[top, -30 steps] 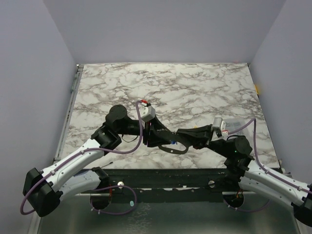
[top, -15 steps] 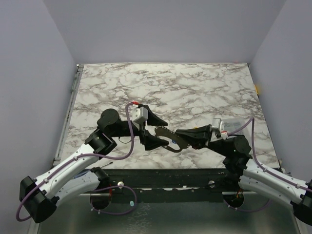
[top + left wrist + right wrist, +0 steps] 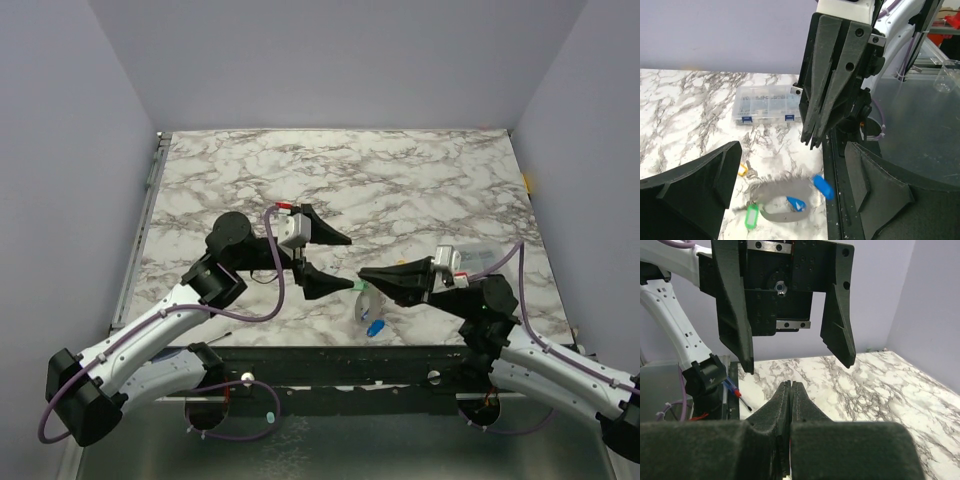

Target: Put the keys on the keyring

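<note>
Top view: L gripper (image 3: 350,263) has its jaws spread wide. R gripper (image 3: 364,272) is pinched to a single point, nose to nose w/ the L one over the table's (image 3: 420,180) near edge. Just below them is a small cluster: green key (image 3: 362,297) and blue key (image 3: 376,327). The ring can just be made out from up here.

L wrist cam gives the detail. The keyring (image 3: 782,189) is a blurry grey loop in mid-air above the marble, right by the edge. Green key (image 3: 751,217) is at its left end, blue key (image 3: 822,186) at its right, w/ a second blue bit (image 3: 795,202) inside the loop. Yellow key (image 3: 743,169) is just beside it, to the left. Can't tell if any key is threaded on. R fingers hang point-down above, nothing visible btwn them. This view also shows the clear parts box (image 3: 767,104) further back.

R wrist cam: keys and ring are out of frame. It shows its own fingers pressed flush, the L jaws far apart opposite, and a red/blue-handled tool (image 3: 737,390) near the L arm's base.
</note>
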`<state>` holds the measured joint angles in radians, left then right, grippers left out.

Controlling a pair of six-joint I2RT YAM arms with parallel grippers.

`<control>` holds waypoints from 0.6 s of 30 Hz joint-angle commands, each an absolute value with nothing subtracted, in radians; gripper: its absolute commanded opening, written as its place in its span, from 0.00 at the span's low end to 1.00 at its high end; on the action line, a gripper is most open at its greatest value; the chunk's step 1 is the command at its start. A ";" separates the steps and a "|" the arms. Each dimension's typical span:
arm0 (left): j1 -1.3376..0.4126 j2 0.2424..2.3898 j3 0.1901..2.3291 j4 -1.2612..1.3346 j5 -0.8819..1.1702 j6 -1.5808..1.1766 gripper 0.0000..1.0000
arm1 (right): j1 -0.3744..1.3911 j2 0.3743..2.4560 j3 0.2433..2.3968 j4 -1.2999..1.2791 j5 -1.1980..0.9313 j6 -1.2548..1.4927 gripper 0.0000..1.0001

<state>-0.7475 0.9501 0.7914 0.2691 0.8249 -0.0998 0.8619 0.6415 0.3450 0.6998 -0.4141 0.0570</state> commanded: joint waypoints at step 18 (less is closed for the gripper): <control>-0.738 0.978 0.774 0.062 0.296 0.053 0.88 | 0.832 0.853 0.596 -0.447 0.486 0.720 0.85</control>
<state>-0.7425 0.9695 0.7834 0.0792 0.3599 0.0505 0.8558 0.7059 0.5591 -0.0666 0.3557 0.5079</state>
